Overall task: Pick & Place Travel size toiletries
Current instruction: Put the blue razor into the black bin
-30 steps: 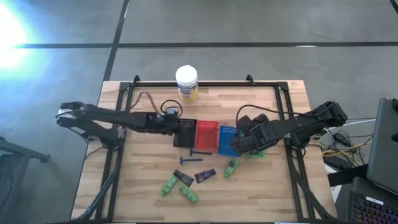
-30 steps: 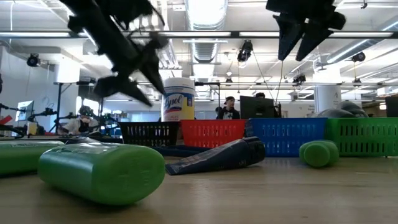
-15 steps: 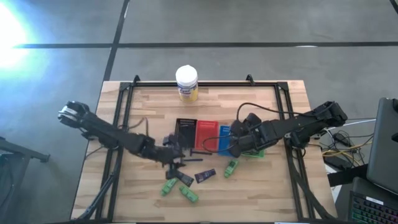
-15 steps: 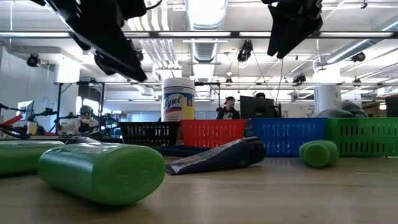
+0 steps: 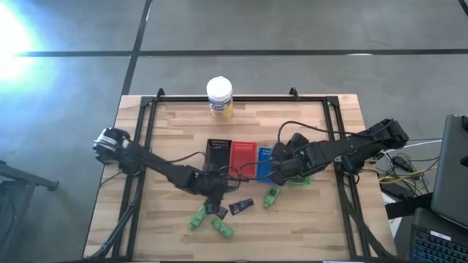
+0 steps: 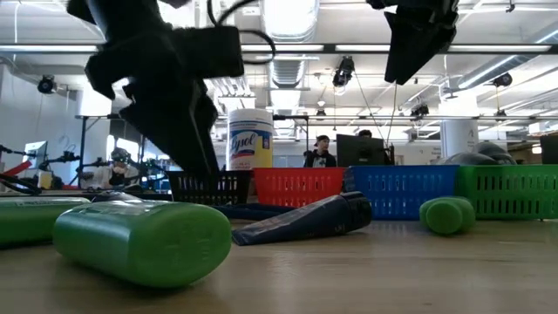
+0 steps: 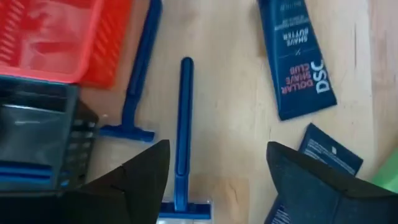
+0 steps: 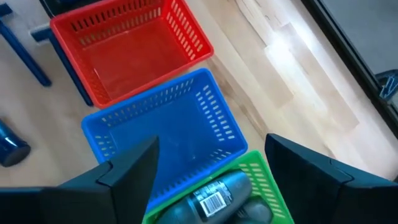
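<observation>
My left gripper (image 7: 217, 149) is open and low over the table, near the black tray (image 7: 37, 124). Its fingers stand on either side of a thin blue razor (image 7: 183, 124) that lies flat on the wood; I see no touch. A second razor (image 7: 142, 68) lies beside it. Navy packets (image 7: 298, 56) (image 7: 326, 155) lie close by. Green tubes (image 5: 199, 217) (image 5: 221, 228) (image 5: 271, 196) lie nearer the table's near edge. My right gripper (image 8: 211, 140) is open and hovers above the blue tray (image 8: 168, 143) and the green tray (image 8: 261, 180), where a grey bottle (image 8: 214, 196) lies.
Black (image 5: 218, 152), red (image 5: 243, 155), blue (image 5: 265, 155) and green (image 5: 300, 180) trays stand in a row mid-table. A white-capped yellow jar (image 5: 219, 98) stands at the far edge. The black frame rails (image 5: 142, 146) run along both sides. People sit in the room behind (image 6: 321, 150).
My left gripper has swung from over the black tray toward the near edge and come down over the razors, with its elbow drawn in toward the table. My right gripper has stayed above the blue and green trays.
</observation>
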`<control>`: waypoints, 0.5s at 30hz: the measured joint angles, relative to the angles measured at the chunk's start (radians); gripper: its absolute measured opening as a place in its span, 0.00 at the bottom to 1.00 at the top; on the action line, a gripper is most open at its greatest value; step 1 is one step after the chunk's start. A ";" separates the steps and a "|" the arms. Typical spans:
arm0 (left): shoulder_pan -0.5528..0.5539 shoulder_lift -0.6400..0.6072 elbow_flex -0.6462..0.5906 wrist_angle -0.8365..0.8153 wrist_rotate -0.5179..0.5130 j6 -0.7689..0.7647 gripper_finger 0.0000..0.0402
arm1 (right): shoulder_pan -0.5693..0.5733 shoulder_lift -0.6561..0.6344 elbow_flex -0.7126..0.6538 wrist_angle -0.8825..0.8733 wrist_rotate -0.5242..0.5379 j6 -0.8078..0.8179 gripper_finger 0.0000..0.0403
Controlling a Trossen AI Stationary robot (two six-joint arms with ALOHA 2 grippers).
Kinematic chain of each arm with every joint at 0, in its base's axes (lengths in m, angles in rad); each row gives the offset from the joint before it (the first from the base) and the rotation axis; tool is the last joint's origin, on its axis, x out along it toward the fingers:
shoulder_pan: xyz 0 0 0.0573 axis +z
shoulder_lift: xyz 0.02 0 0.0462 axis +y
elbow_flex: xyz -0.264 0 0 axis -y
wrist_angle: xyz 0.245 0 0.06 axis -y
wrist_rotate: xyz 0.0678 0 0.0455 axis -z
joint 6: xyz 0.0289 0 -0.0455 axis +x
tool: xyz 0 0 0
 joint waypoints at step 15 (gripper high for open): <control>0.094 0.065 -0.002 -0.033 0.153 0.093 0.57 | 0.000 0.000 0.000 -0.014 0.005 -0.005 0.82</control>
